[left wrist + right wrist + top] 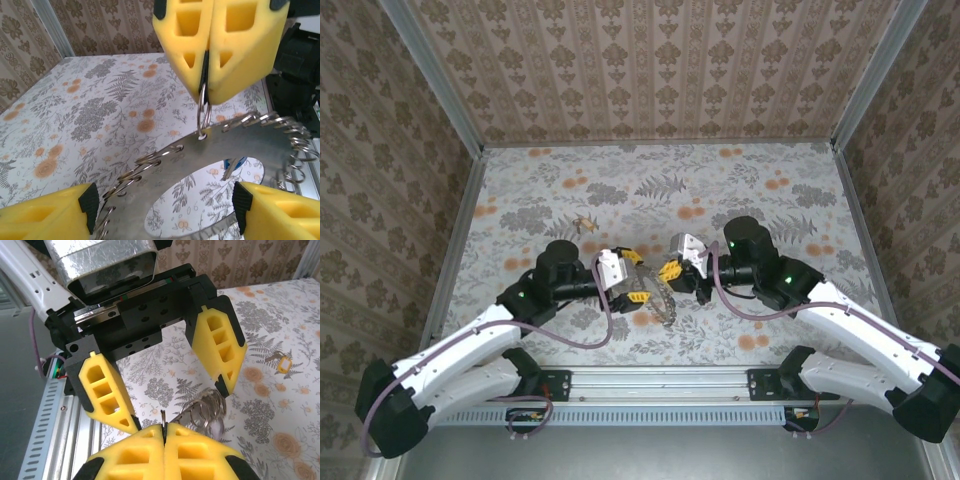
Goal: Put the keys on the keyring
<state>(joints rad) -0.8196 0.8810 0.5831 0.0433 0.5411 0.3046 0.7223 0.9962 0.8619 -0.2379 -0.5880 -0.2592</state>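
The keyring (240,145) is a flat grey metal loop with several wire split rings along its rim. My right gripper (206,95) is shut on one small split ring (202,112) at its upper rim, seen edge-on in the right wrist view (163,416). My left gripper (165,210) is open, its yellow fingers (50,215) standing wide apart on either side of the keyring's lower part. A blue-headed key (235,164) shows through the keyring's hole. A brass-gold key (585,224) lies alone on the table beyond the left arm. From above, both grippers (638,285) (672,270) meet over the keyring (665,305).
The floral tablecloth (740,190) runs out to metal corner posts and patterned walls on three sides. A metal rail (660,385) crosses the near edge between the arm bases. The brass-gold key (284,364) lies on the cloth at the right of the right wrist view.
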